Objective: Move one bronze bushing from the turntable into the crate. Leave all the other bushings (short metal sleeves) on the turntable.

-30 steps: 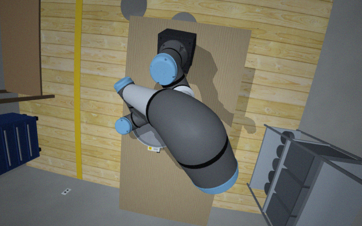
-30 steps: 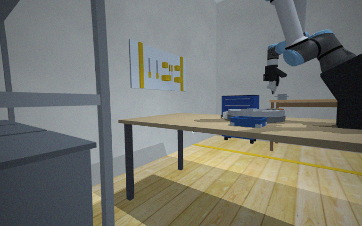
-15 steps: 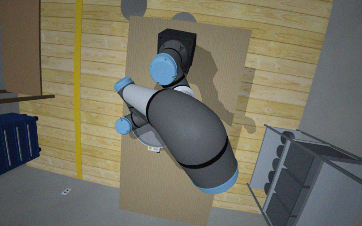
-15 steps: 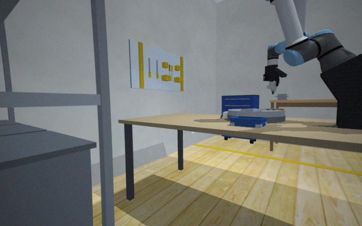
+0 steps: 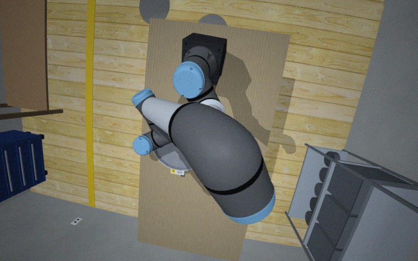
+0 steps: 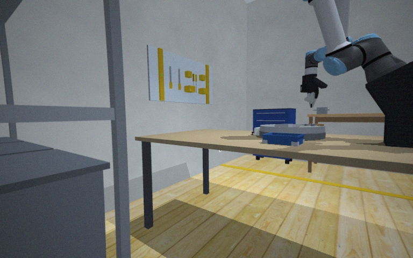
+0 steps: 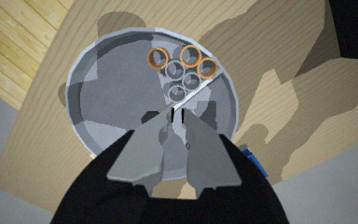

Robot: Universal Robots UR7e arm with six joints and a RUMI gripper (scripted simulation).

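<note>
The round grey turntable sits on the table. Three bronze bushings stand upright near its far rim, with three grey steel bushings clustered just below them. My gripper hangs high above the turntable, fingers nearly together and empty. The blue crate sits on the table beside the turntable; only its corner shows in the wrist view. In the overhead view the arm hides the bushings and the crate.
The arm's black base stands at the far end of the tan table. A grey shelf rack stands to one side. A blue cabinet and a wooden bench stand beyond the table.
</note>
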